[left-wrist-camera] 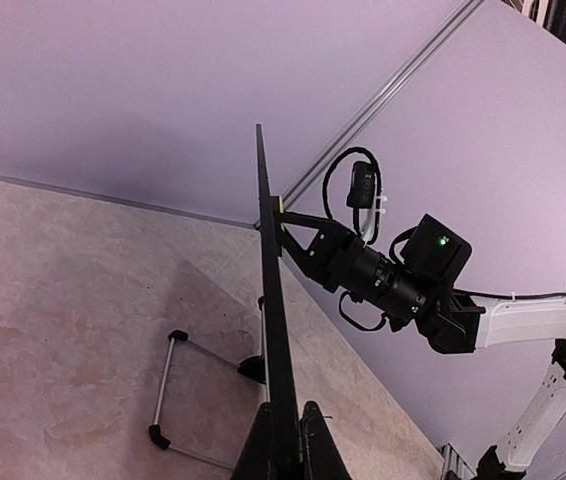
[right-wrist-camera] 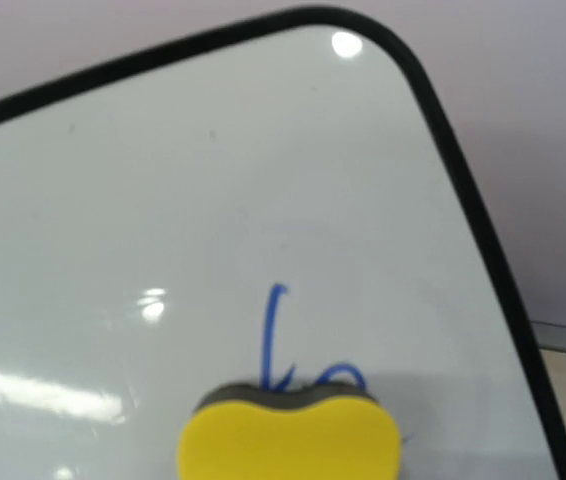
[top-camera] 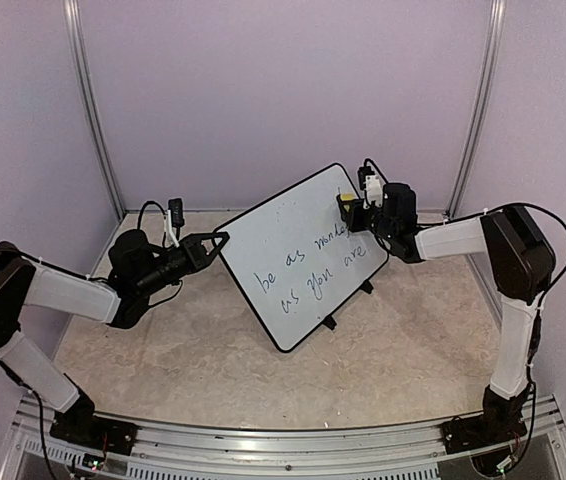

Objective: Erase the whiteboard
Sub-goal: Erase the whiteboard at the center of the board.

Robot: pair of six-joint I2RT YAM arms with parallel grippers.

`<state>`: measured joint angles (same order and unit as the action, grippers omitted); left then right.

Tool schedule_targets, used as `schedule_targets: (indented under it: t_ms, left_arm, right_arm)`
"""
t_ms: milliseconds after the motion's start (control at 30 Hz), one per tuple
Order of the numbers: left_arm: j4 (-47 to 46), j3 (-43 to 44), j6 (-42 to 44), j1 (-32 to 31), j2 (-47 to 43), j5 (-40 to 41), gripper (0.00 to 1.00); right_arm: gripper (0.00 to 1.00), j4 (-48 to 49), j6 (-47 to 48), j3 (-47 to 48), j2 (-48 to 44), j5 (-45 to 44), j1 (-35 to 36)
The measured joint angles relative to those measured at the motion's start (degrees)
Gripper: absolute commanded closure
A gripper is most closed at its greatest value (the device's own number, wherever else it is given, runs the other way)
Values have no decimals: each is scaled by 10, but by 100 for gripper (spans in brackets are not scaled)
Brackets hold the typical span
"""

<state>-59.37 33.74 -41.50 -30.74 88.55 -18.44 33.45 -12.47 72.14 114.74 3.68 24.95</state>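
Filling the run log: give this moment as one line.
left gripper: clamps board edge | right gripper: holds sponge on board | writing: present

- Setting: a laboratory robot test cell, not a home or shop.
- Behind the whiteboard [top-camera: 308,255]: plain pale-violet wall panels [top-camera: 283,80], joined at the corners by slim metal posts [top-camera: 93,110].
- Under the whiteboard: a bare marble-patterned tabletop [top-camera: 193,350].
- In front of the whiteboard: a metal rail [top-camera: 283,448] at the table's edge, carrying the bases of a left arm [top-camera: 68,295] and a right arm [top-camera: 453,238], with loose cables.
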Motion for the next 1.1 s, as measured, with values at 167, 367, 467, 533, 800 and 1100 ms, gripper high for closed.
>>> schedule_targets:
  t_ms: [167, 367, 467, 533, 800, 1100]
  left_arm:
    - [0, 0, 0, 0, 0, 0, 100]
    - [-1, 0, 7, -1, 0, -1, 100]
    - [-1, 0, 9, -1, 0, -2, 100]
    - [-2, 0, 10, -1, 0, -2, 100]
    - [0, 0, 2, -1, -1, 1, 100]
    - [0, 0, 3, -1, -1, 1, 100]
  right_arm:
    - [94, -13, -9, 15, 2, 6, -8]
    - [94, -61, -11, 138, 39, 6, -14]
    - [94, -75, -11, 188, 56, 6, -15]
    - [94, -80, -10, 198, 58, 6, -15]
    - [94, -26, -10, 94, 39, 6, -15]
    - [94, 12, -23, 32, 23, 17, -27]
